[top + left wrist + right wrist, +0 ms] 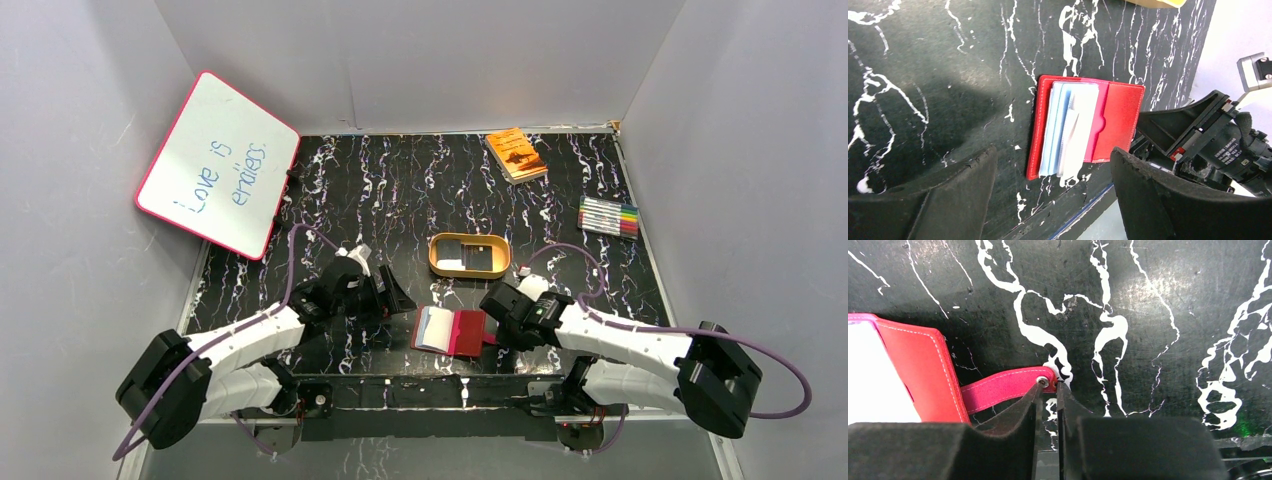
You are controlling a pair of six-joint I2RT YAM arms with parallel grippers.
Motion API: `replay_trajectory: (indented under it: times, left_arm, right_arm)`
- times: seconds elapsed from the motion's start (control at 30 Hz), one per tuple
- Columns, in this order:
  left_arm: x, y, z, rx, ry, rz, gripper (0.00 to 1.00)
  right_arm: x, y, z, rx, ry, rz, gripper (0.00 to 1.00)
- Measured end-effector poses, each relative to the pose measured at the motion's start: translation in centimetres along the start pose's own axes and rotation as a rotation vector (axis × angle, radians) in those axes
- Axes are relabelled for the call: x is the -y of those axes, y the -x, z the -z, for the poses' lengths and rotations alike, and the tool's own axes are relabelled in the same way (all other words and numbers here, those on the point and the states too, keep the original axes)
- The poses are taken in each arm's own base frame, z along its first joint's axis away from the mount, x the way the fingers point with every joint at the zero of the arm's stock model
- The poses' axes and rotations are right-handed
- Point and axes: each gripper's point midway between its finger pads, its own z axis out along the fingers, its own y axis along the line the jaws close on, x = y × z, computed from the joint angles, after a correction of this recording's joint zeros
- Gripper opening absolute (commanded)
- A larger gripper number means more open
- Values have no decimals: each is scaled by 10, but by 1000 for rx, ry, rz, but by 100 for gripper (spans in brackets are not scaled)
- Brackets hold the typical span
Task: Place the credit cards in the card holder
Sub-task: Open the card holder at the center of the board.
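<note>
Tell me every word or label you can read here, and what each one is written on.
"Love is", then a second word, probably "endless": handwritten on the whiteboard.
"DAMIAO", as far as it can be made out: white print on the right arm's black housing, seen from the left wrist; the rest of that print is too small.
Orange book: cover lettering too small to read.
Markers: labels too small to read.

Card holder (455, 331): red, leather-like, pale-stitched. It is laid open and flat on the black marbled surface (400, 190), near the front edge. Pale leaves are stacked in its left half. The snap tab (1003, 387), with its metal stud (1042, 382), is extended flat to the right.

Credit cards (470, 256): dark and pale, laid flat inside the gold oval tray (437, 262), just behind the holder and apart from it.
</note>
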Motion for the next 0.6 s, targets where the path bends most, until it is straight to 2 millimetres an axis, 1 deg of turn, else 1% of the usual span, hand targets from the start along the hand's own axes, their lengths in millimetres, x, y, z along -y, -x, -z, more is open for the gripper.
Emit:
replay_trajectory:
  times: [0.03,0.13,0.2,0.27,0.43,0.5,0.6]
  left_arm:
    - [2,0,-1,-4,-4,-1,80]
    - [5,1,-4,-8,-17,-9,80]
    - [6,2,-4,-7,-21,-11,80]
    - [6,2,-4,-6,-22,-13,80]
    - [6,2,-4,-7,-21,-17,81]
    - [5,2,-4,-7,-19,-18,81]
    - [5,2,-4,-7,-17,-20,81]
  right_arm:
    - [0,0,0,-2,2,1,37]
    - [1,0,1,-3,-1,14,47]
    - [3,1,4,1,0,17,52]
    - [1,5,10,13,14,15,56]
    - [-6,22,34,62,52,11,66]
    - [-10,31,47,86,69,14,66]
    - [-22,44,67,120,133,52,61]
